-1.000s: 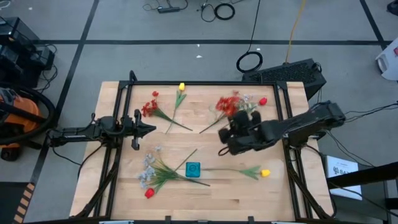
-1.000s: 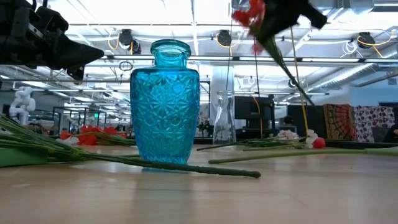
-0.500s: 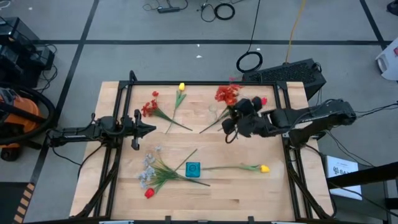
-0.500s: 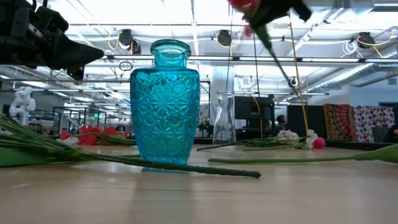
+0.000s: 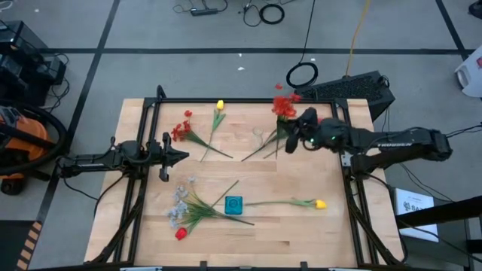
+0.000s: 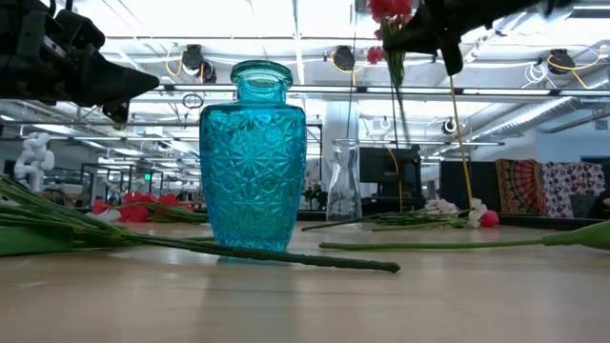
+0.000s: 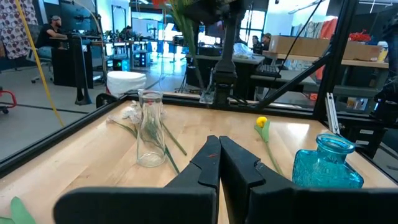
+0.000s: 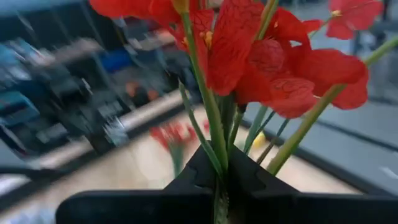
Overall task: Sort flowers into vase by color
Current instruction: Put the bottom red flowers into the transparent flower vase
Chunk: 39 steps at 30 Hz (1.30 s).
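My right gripper [image 5: 301, 137] is over the table's far right part, shut on a red clustered spray [image 5: 284, 105], whose blossoms [image 8: 249, 56] fill the right wrist view. Beside it stands a clear glass vase [image 5: 258, 136]; the blue glass vase [image 5: 234, 204] stands near the near edge. My left gripper [image 5: 181, 156] is shut and waits at the left, touching nothing. Lying flat on the table are another red spray [image 5: 181, 131], two yellow tulips [image 5: 219, 105] [image 5: 320, 204], a pale spray [image 5: 179, 200] and a red bud [image 5: 181, 233]. My right gripper pinches the red spray's bundled green stems [image 8: 219, 163] between its two fingers, just below the blossoms. The fingers come roughly level from the table's right side, across the stems. In the low view the stem [image 6: 399, 100] hangs almost straight down below the gripper, clear of the table.
A pale spray [image 6: 441, 205] and a red bud [image 6: 489, 218] lie at the far right, their stems [image 5: 252, 154] running past the clear vase. A black frame rail [image 5: 248, 100] borders the table. Bare wood lies between the two vases.
My right gripper has risen and moved toward the table's far right, staying shut on the red spray. The spray has been carried up with it, and its stem has swung from a slant to nearly upright.
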Motion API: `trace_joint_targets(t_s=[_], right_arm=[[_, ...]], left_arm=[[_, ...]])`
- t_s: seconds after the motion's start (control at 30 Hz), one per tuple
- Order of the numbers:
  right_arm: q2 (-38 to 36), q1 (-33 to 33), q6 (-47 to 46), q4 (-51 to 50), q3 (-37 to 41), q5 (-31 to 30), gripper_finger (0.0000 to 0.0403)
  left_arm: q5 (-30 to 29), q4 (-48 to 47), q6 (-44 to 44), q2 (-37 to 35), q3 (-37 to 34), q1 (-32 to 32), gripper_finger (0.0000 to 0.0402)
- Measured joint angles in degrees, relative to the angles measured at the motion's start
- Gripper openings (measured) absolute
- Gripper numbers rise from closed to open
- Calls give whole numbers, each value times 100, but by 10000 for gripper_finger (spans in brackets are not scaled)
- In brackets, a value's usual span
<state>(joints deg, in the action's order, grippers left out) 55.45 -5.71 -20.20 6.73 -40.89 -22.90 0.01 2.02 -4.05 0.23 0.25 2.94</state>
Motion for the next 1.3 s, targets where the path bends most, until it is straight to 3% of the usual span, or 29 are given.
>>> trace_joint_targets(t_s=[0.23,0.5,1.3], right_arm=[[-77,-1010,590,1837,466,1466,0],[473,-1641,764,3032,466,2339,0],[1895,-1858,1151,3678,464,2490,0]], left_arm=[[0,2,0,0,2,0,9],[0,0,0,0,1,0,9],[0,0,0,0,0,0,9]])
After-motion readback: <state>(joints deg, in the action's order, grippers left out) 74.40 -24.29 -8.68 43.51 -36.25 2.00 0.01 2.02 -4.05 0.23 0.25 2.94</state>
